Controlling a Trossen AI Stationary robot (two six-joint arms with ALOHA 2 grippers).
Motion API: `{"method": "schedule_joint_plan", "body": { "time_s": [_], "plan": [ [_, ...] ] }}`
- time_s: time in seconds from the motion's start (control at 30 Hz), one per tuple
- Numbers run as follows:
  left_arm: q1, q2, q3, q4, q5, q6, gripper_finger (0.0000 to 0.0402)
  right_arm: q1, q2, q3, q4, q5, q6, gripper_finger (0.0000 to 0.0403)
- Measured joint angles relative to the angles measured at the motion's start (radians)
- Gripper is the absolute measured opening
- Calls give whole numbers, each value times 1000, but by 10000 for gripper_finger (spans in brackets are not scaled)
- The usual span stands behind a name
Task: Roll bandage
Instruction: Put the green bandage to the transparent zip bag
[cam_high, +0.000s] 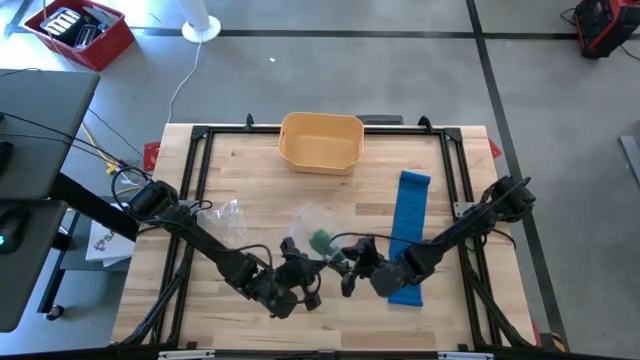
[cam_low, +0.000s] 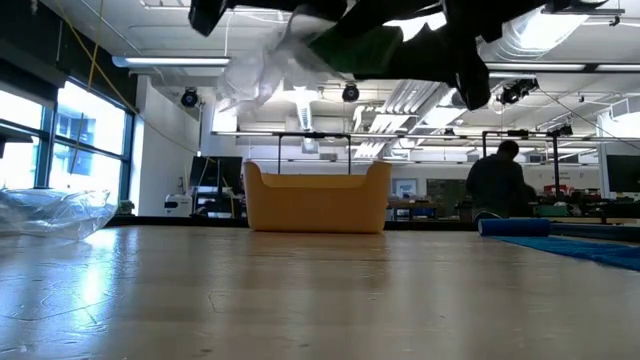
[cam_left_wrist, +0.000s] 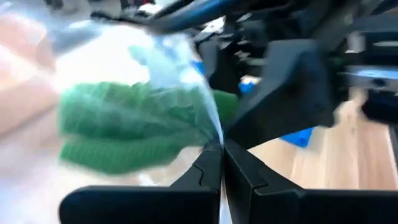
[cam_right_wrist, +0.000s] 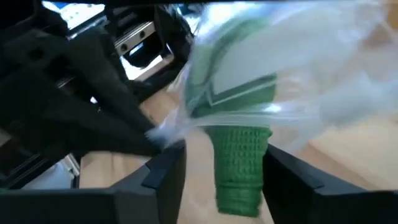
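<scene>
Your left hand (cam_left_wrist: 221, 163) has its two dark fingers pressed together, pinching a thin edge of a clear plastic wrapper (cam_left_wrist: 168, 68). Inside that wrapper sits a green rolled bandage (cam_left_wrist: 124, 127), bunched just beyond the fingertips. In the overhead view, the left hand (cam_high: 300, 285) is near the front of the counter (cam_high: 250, 180), a little left of centre.

Your right hand (cam_right_wrist: 224, 168) faces it from the other side, fingers spread apart. The green bandage (cam_right_wrist: 239, 168) hangs down between those fingers, one end poking out of the wrapper (cam_right_wrist: 298, 68); you cannot tell whether either finger touches it. Overhead, the right hand (cam_high: 352, 266) sits just beside the left one, with the wrapper and the green bandage (cam_high: 321, 240) between them. From counter height, the bundle (cam_low: 375, 50) is lifted clear above the wood.

Farther out, a blue bandage strip (cam_high: 408, 215) lies flat along the right side of the counter, running under the right arm. A second crumpled clear wrapper (cam_high: 225, 215) lies on the left side. A yellow tub (cam_high: 321, 142) stands at the back centre. In the room beyond, a person (cam_low: 497, 185) is seen from behind.
</scene>
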Motion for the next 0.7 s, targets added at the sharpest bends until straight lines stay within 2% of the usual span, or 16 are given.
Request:
{"method": "schedule_joint_plan", "body": {
  "time_s": [0.1,0.23,0.37,0.53,0.7],
  "plan": [
    [3,0,-2,-60,24,-84,0,14,0,0,-30,-56,18,187],
    [13,0,-2,-60,86,-118,0,32,0,0,-34,-86,14,188],
    [20,-4,-2,-62,113,-118,0,58,-7,0,-32,-88,-34,188],
    [40,-69,-2,-91,190,-77,0,104,-79,0,-37,-166,-88,188],
    [37,-174,0,-75,264,2,0,196,-137,0,-3,-178,-328,188]
  ]
}}
